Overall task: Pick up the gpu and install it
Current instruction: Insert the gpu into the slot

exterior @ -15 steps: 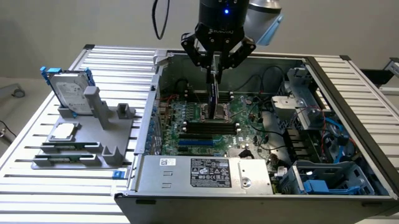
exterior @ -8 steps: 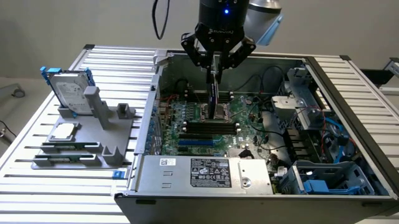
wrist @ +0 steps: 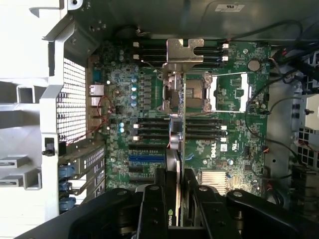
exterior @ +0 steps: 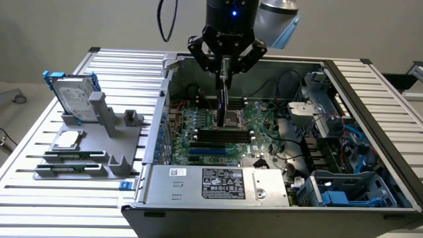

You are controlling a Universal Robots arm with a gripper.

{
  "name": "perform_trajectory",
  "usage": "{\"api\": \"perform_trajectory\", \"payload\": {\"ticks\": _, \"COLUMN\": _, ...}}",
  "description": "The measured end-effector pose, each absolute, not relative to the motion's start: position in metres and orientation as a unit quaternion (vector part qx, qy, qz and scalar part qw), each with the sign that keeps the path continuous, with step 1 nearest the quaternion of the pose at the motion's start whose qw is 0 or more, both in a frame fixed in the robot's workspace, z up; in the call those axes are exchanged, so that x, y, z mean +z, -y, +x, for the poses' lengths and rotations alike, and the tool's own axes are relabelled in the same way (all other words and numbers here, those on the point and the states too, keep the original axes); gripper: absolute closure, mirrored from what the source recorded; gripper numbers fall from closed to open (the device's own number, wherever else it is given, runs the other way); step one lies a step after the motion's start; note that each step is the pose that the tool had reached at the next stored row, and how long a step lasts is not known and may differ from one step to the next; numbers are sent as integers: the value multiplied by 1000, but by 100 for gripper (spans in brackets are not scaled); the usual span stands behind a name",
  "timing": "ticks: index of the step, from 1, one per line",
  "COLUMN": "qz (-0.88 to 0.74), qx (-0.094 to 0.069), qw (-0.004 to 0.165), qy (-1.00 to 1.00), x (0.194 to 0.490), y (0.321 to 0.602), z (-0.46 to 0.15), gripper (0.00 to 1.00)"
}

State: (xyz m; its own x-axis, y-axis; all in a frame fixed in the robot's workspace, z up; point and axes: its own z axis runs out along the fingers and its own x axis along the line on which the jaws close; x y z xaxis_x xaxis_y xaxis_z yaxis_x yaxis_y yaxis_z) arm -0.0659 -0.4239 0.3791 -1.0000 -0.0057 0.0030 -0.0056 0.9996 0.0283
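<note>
The gpu (exterior: 224, 99) hangs edge-down from my gripper (exterior: 226, 71), which is shut on its upper edge. It hovers over the motherboard (exterior: 254, 139) inside the open computer case (exterior: 370, 94), apart from the board. In the wrist view the gpu (wrist: 179, 144) shows edge-on between the fingers (wrist: 154, 209), glossy black shroud on one side and green board on the other. Its silver end bracket (wrist: 184, 52) points away from the camera, over the processor socket. My gripper (wrist: 178, 201) frames the card's near end.
Black memory slots (wrist: 152, 127) and blue expansion slots (wrist: 147, 159) lie on the board beneath the card. A power supply (exterior: 218, 183) sits at the case front. On the exterior view's left, a silver hard drive (exterior: 73, 96) stands in a grey fixture (exterior: 99, 144). Cables (exterior: 350, 134) crowd the right side.
</note>
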Motion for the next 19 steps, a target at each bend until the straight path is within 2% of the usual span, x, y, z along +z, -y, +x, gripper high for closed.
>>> {"api": "perform_trajectory", "payload": {"ticks": 19, "qz": 169, "qx": -14, "qw": 4, "qy": 986, "x": 359, "y": 424, "z": -67, "gripper": 74}}
